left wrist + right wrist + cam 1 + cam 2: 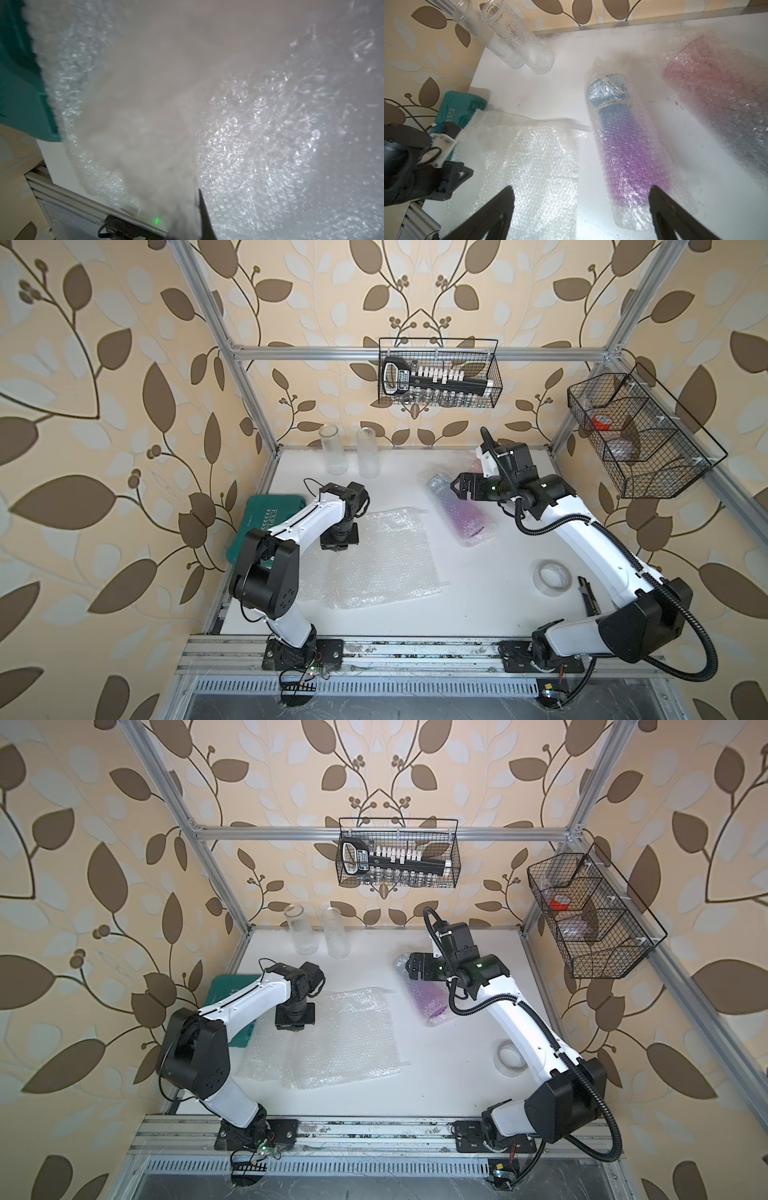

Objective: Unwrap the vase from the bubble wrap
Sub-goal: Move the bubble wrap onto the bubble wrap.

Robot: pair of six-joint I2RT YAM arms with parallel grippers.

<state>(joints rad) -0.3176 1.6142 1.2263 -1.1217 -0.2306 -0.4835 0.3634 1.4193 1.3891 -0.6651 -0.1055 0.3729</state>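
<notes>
Left wrist: left jaws pinch the bubble wrap (141,135) (loose sheet).

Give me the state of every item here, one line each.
left gripper: shut on an edge of the loose bubble wrap
right gripper: open, over the purple vase
loose bubble wrap: spread flat
purple vase: lying down, wrapped
pink vase: lying down, wrapped
clear vases: upright, unwrapped
tape roll: lying flat
</notes>
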